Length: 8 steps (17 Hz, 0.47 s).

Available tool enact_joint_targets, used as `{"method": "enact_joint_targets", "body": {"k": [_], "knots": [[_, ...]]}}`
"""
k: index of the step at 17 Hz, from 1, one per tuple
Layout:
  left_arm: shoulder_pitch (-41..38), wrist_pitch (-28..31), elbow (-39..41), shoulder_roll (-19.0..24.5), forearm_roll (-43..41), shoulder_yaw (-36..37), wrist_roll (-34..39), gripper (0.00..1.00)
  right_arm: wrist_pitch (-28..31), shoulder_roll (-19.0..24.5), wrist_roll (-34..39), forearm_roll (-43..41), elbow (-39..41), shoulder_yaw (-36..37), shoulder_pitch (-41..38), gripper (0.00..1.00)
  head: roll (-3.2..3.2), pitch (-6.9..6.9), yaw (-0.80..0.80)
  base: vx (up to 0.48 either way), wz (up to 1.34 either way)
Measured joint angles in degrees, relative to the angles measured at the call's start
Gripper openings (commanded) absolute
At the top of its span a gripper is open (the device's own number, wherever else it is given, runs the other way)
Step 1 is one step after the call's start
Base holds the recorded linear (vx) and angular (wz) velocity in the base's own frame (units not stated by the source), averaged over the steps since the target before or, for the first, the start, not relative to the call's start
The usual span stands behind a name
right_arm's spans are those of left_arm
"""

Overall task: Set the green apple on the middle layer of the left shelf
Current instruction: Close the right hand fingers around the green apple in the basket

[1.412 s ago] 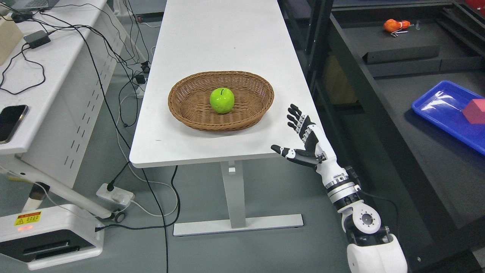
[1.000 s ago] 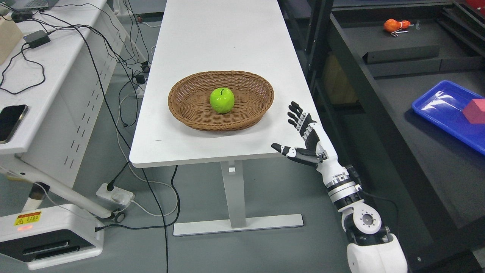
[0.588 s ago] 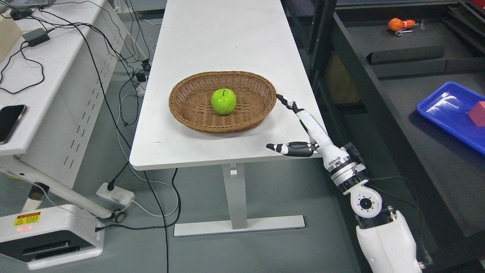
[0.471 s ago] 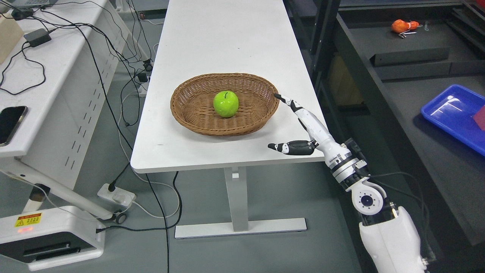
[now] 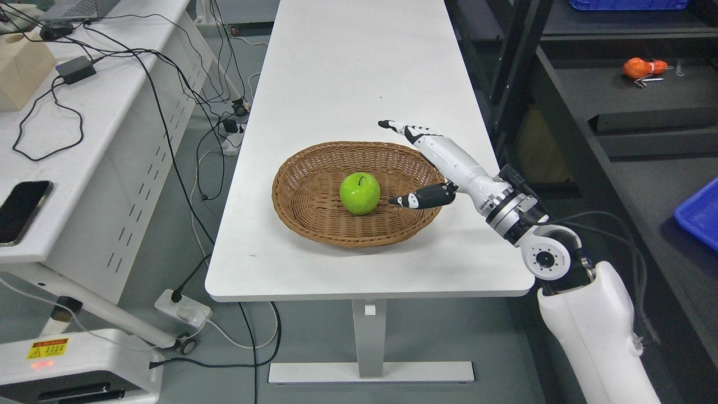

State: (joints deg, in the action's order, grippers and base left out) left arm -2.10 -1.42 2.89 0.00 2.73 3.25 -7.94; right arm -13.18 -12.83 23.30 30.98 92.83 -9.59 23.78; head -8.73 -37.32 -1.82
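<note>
A: Where's the green apple (image 5: 359, 193)?

B: Sitting stem up in the middle of the wicker basket (image 5: 314, 224) on the white table (image 5: 348, 73).

A: And the right hand (image 5: 429, 165)?

B: Spread wide and empty, thumb tip just beside the fruit, fingers (image 5: 404, 130) reaching past the far rim.

A: Advice for the grasp?

B: Lower the palm over the apple, clear the basket wall, then close evenly so it doesn't roll.

I count one apple (image 5: 359, 193), one basket (image 5: 314, 224) and two white tables: the long table (image 5: 348, 73) and the side table (image 5: 112, 101). One hand (image 5: 435, 163) of mine shows. There is one phone (image 5: 22, 211), one power strip (image 5: 183, 307), one wooden block (image 5: 21, 70) and one orange toy (image 5: 639, 67).
</note>
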Motion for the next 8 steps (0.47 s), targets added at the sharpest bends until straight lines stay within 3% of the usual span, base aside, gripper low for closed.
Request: {"method": "enact_joint_targets", "body": {"k": [8], "knots": [[0.0, -0.01, 0.0, 0.0, 0.0, 0.0, -0.03, 1.0, 0.91, -0.48, 5.83, 5.86, -4.74, -8.55, 3.91, 1.0, 0.0, 0.0, 0.0, 0.192, 0.03]]}}
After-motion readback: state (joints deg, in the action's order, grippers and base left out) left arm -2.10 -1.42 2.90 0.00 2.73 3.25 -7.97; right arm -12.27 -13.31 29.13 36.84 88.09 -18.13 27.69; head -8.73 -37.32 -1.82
